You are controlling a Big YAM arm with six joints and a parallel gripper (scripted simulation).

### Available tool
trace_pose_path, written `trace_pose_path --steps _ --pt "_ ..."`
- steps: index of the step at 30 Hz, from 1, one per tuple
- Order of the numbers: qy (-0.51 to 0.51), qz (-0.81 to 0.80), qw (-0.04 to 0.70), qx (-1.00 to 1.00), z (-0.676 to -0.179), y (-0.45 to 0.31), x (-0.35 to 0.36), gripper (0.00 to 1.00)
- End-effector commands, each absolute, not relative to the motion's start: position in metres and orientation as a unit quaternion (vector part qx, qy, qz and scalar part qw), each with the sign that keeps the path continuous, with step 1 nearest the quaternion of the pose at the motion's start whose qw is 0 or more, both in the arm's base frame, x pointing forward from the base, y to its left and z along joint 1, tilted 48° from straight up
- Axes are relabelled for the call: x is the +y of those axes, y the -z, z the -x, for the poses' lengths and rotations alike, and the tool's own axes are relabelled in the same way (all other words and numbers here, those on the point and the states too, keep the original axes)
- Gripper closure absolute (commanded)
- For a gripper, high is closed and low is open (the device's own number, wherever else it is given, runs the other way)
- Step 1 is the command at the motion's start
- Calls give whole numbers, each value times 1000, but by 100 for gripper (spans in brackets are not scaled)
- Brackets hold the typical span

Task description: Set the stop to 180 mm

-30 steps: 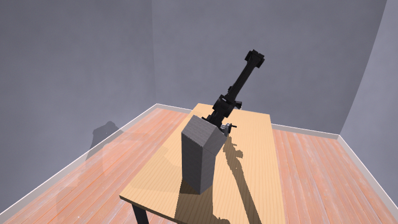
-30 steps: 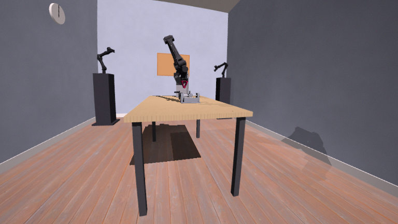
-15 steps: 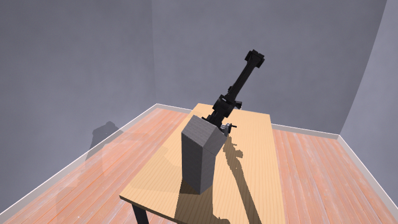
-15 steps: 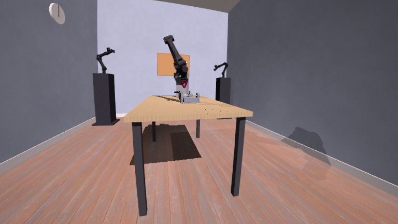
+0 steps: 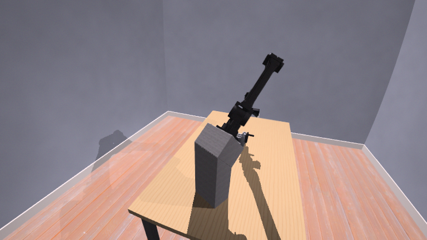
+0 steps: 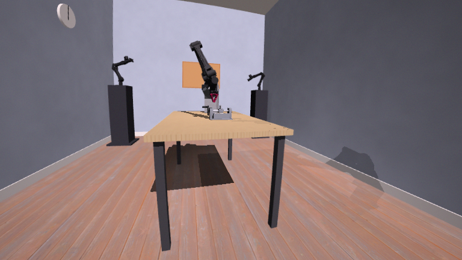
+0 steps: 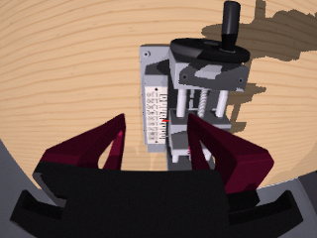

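Observation:
The grey stop fixture (image 7: 192,109) lies on the wooden table below my gripper. It has a white scale strip (image 7: 154,115) with a red pointer (image 7: 165,119), two rails and a sliding stop block (image 7: 178,142). Its dark handwheel (image 7: 208,50) with a level black crank handle (image 7: 230,23) sits at the far end. My gripper (image 7: 157,120), with dark red fingers, hangs open and empty above the fixture's near end, apart from the handwheel. The fixture also shows in the exterior view (image 6: 221,113), with the gripper (image 6: 213,97) above it. In the top view the handwheel (image 5: 246,137) peeks out beside a grey block.
A tall grey block (image 5: 215,166) stands on the table (image 5: 231,174) and hides most of the fixture in the top view. Two other arms on black pedestals (image 6: 121,114) (image 6: 258,103) stand off the table by the back wall.

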State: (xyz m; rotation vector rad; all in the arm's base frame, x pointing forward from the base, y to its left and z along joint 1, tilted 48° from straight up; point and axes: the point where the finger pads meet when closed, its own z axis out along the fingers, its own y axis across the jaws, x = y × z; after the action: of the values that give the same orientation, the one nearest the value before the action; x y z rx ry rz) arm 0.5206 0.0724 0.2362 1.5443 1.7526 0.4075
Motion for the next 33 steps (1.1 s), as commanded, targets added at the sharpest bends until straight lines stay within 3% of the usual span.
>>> trace_pose_path --steps 1,33 --pt "-174 -597 387 680 -522 -257 76 47" --pt "-175 -600 383 680 -507 -264 83 47"
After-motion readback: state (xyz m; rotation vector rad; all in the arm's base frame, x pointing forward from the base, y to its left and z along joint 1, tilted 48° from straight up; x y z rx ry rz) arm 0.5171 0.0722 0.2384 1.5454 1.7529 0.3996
